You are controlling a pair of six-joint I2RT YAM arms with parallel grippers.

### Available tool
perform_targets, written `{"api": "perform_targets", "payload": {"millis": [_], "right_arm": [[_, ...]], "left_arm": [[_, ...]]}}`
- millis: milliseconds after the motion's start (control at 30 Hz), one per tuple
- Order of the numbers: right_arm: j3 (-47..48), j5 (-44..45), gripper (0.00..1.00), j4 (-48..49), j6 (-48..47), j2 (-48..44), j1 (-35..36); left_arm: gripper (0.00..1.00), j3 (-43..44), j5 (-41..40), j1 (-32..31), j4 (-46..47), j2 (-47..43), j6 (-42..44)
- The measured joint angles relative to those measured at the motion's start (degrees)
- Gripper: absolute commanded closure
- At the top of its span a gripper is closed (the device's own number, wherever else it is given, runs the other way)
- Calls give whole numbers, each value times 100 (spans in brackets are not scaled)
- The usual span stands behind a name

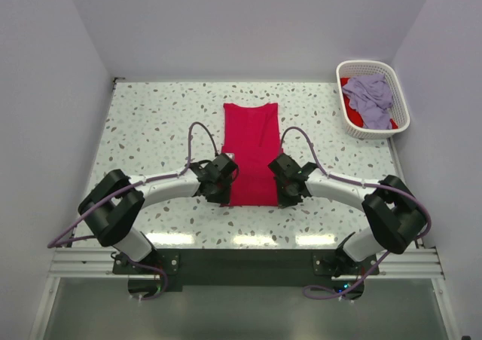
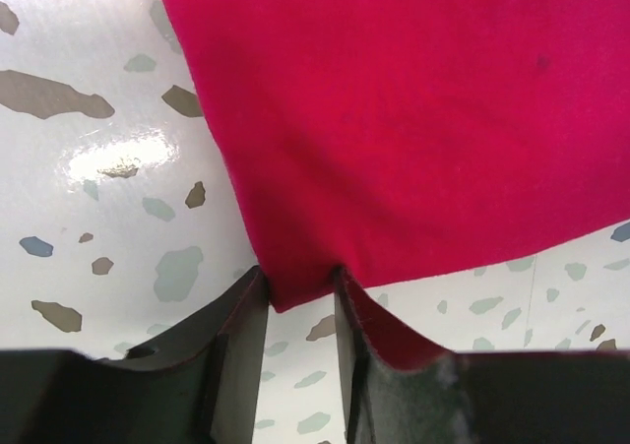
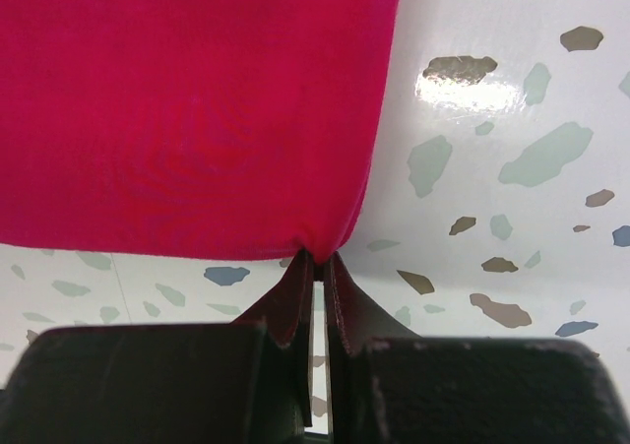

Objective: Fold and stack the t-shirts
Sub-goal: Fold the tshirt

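Note:
A crimson red t-shirt (image 1: 252,148) lies folded into a long narrow strip at the middle of the table. My left gripper (image 1: 227,191) is at its near left corner. In the left wrist view the jaws (image 2: 300,288) stand apart with the shirt's corner (image 2: 394,119) between them, and its hem runs beneath the right finger's tip. My right gripper (image 1: 282,194) is at the near right corner. In the right wrist view it (image 3: 317,259) is shut on that corner of the red cloth (image 3: 197,109).
A white slotted basket (image 1: 376,133) stands at the back right. It holds a crumpled lavender t-shirt (image 1: 369,95) lying on red cloth (image 1: 392,123). The speckled table (image 1: 151,129) shows on both sides of the shirt. Walls close in the back and sides.

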Motion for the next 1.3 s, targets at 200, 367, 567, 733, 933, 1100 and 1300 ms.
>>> {"api": "perform_targets", "payload": {"millis": [200,367,567,733,933,1100,1300], "right_arm": [[0,-9,100,-4,-28,-7,0],[0,-13,100,-175,-68,-87,190],[-131,-199,100,-1248,275,-938,1423],[-138,-518,100,-2065,1038,-2050,2643],[789,-275,100,-3244,1303,-2267,2723],[2323,376,100,-3654,916,-1711,2232],[3314,498,100,-3740,197,-1207,1427]], "left_arm": [[89,-22,-83,-103,24,20,-120],[99,-201,-44,-358,94,-138,-282],[97,-817,133,-1545,-710,-1040,-909],[97,-1209,645,-2813,-1464,-2234,-1915],[99,-739,879,-2804,-1902,-2667,-2339],[99,118,785,-1318,-2218,-2638,-1646],[98,793,721,-219,-2350,-2570,-844]]}}
